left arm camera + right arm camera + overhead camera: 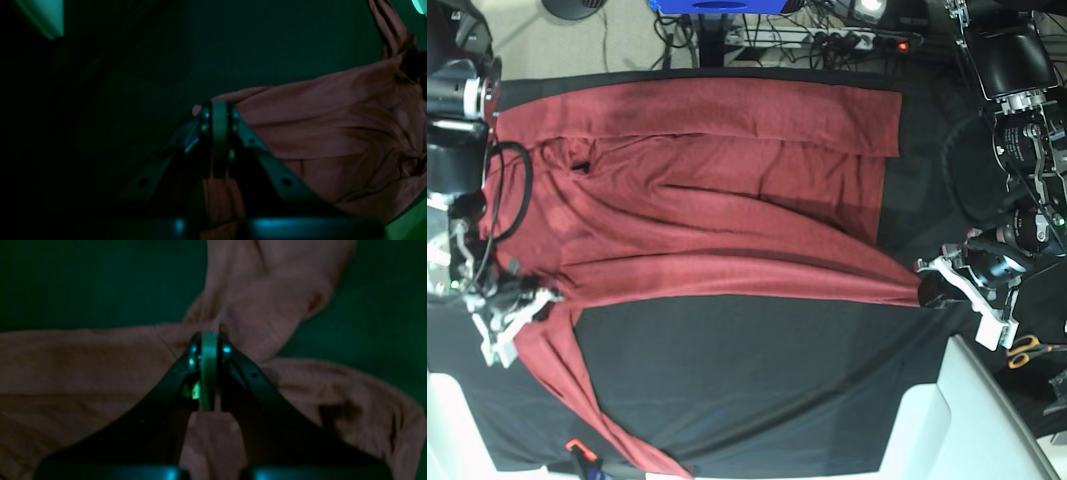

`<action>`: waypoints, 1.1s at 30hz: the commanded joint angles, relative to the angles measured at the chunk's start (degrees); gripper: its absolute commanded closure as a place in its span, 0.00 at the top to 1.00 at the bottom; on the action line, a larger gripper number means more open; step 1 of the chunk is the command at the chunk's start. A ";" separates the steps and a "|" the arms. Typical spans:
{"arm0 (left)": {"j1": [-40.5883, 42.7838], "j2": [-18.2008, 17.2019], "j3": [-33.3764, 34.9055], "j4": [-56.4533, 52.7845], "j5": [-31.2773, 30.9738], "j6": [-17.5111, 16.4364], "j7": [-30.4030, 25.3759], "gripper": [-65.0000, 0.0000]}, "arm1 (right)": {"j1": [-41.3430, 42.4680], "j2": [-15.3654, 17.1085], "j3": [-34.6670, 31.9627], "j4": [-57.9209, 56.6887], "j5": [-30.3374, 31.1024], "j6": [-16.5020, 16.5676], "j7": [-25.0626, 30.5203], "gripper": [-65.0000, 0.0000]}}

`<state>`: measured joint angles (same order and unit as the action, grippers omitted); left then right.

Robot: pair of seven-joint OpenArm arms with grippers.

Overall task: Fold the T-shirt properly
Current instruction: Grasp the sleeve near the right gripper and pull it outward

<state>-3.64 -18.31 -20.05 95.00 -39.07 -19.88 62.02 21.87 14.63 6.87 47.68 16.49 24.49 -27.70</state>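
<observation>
Item: one T-shirt (pixel 717 200), brick-red, long-sleeved, thin knit, spread across the far half of the desk (pixel 767 380), which is draped in a black cloth. Its long axis runs along the desk's far edge, from side to side. The neckline appears to lie toward the desk's left side in the base view and the hem toward the right, though the collar is too small to make out with certainty. One sleeve lies folded along the far edge; the other trails loose toward the near left corner. Right gripper (pixel 515 300): pressed together, pinching the shirt where that loose sleeve meets the body, with cloth gathered at the tips in its wrist view (pixel 208 340). Left gripper (pixel 937 280): likewise pressed together, pinching the near corner of the hem, where the fabric draws to a point; the wrist view (pixel 218 110) shows cloth bunched between the tips. Step in hand, by my judgement: a lengthwise fold, with the near long edge held taut between both arms. The next move would call for the right gripper to open, let go of the cloth and draw away, while the left gripper keeps hold of the hem corner. The trailing sleeve would need tucking in afterwards.
</observation>
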 commanded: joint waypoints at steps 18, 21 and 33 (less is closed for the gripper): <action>-0.80 -0.82 -0.30 0.69 -0.62 -0.21 -1.23 0.00 | 3.85 5.37 0.20 9.33 0.26 -0.18 -3.99 0.47; -0.27 -0.82 -0.30 0.78 -0.62 -0.21 -1.23 0.00 | 7.10 7.92 0.12 2.91 -0.45 -0.18 -4.25 0.47; -0.01 -0.73 -0.30 0.78 -0.62 -0.21 -1.32 0.00 | 11.85 7.21 0.29 -12.56 -29.37 7.64 2.17 0.46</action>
<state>-2.70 -18.26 -20.05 94.87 -39.03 -19.86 62.00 31.70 20.69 6.87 34.33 -12.99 32.42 -26.28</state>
